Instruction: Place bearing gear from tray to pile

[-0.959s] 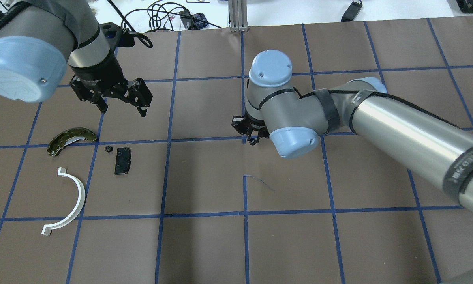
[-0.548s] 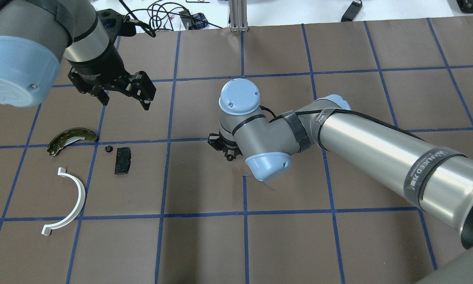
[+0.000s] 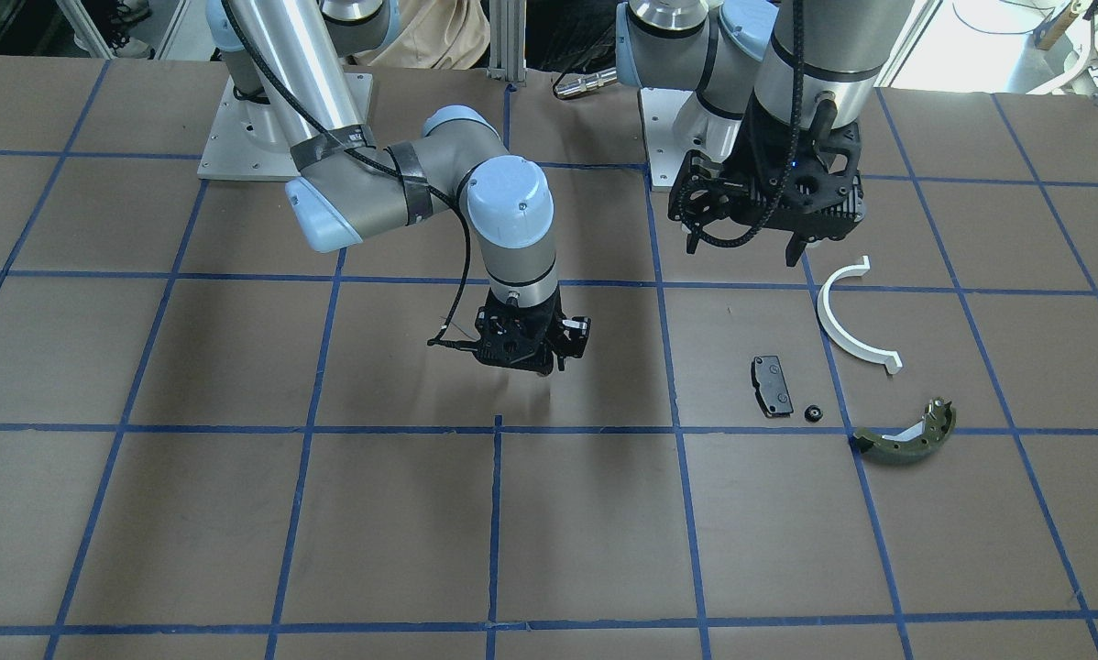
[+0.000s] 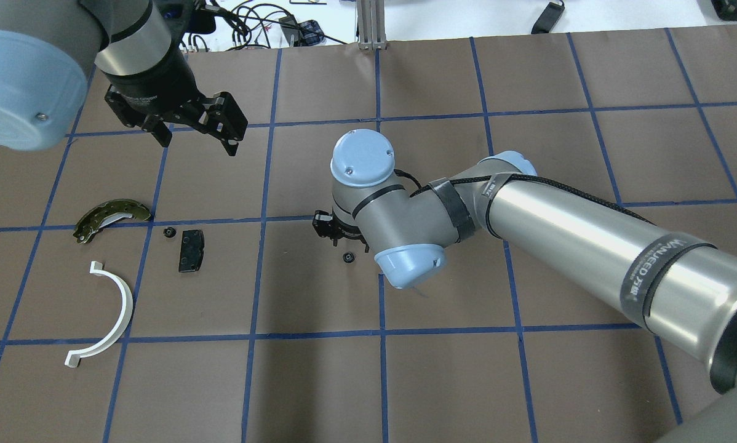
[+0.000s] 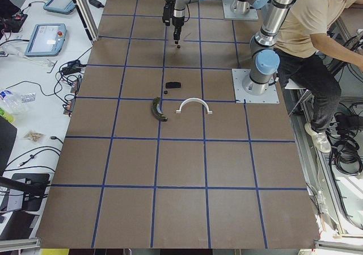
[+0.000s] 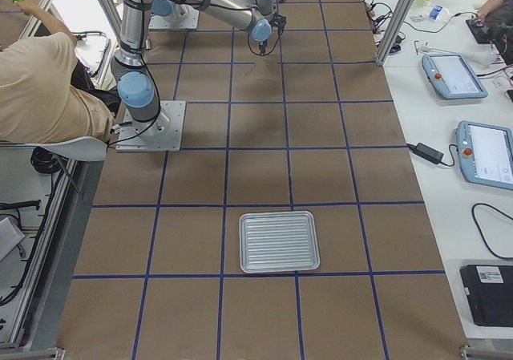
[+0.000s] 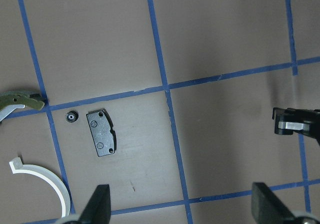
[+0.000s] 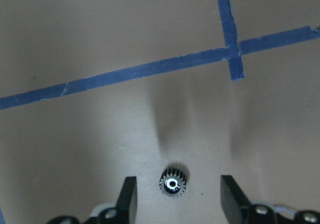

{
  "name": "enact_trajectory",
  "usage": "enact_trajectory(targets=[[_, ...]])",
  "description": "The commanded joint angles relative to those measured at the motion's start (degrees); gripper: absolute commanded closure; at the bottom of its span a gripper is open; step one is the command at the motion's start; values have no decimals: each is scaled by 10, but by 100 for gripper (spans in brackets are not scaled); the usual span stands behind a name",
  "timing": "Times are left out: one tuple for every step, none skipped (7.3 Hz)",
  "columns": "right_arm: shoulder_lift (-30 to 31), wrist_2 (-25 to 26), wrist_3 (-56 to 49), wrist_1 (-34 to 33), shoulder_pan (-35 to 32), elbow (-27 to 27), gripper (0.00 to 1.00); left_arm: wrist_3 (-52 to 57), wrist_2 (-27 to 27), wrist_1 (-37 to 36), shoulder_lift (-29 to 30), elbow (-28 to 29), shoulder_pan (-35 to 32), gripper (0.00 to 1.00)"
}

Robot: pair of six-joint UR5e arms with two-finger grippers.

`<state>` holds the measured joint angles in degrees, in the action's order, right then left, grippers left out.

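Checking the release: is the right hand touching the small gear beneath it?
Apart. The right wrist view shows the gear lying between the right hand's open fingers, with bare paper on both sides.

Overhead, the wrist (image 4: 393, 215) covers most of the right end effector (image 4: 338, 239). The left wrist view's edge crops the brake shoe (image 7: 20, 102) and white half-ring (image 7: 45, 181) (each only partly shown). From the left side the bearing gear (image 5: 179, 46) is a mere speck.
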<state>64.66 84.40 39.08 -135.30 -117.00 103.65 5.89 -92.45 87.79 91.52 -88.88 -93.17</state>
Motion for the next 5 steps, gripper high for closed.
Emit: enact_trajectory(targets=[[4, 7, -15, 0, 24, -2, 0, -38, 1, 8, 2, 1, 0, 0], [15, 4, -67, 0, 48, -1, 0, -39, 2, 11, 2, -8, -1, 0], [47, 4, -147, 16, 88, 1, 0, -37, 3, 10, 9, -9, -3, 0], [83, 1, -191, 82, 135, 0, 0, -44, 12, 3, 31, -13, -11, 0], [107, 1, -250, 114, 180, 1, 0, -49, 10, -1, 64, -29, -23, 0]])
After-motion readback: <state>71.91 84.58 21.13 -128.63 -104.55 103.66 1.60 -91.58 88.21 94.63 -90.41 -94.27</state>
